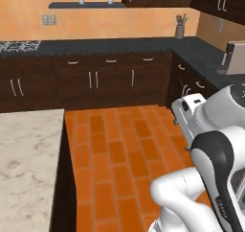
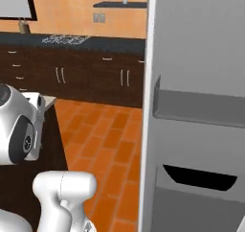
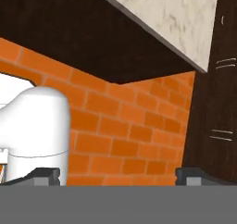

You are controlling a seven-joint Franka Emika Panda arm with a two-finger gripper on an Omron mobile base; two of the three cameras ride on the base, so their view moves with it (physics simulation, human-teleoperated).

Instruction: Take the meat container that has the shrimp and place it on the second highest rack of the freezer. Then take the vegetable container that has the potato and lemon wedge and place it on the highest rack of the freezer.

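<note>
My gripper (image 3: 118,177) is open: its two dark fingertips (image 3: 46,174) stand far apart at the bottom of the hand view with nothing between them. It looks over the orange tiled floor (image 3: 129,126) toward the dark side of the island. In the right base view a tall grey door (image 2: 196,106) of the fridge stands open, with its inner side and door bins toward me. The freezer's inside, its racks, the meat container and the vegetable container are out of view. My white arm (image 1: 210,145) rises folded at the lower right of the left base view.
A marble-topped island (image 1: 24,154) with dark sides stands on the left. Dark cabinets under a black counter (image 1: 95,46) run along the back wall and the right, with a stove (image 1: 19,45), a utensil holder (image 1: 180,30) and a coffee machine. Orange floor (image 1: 119,149) lies between.
</note>
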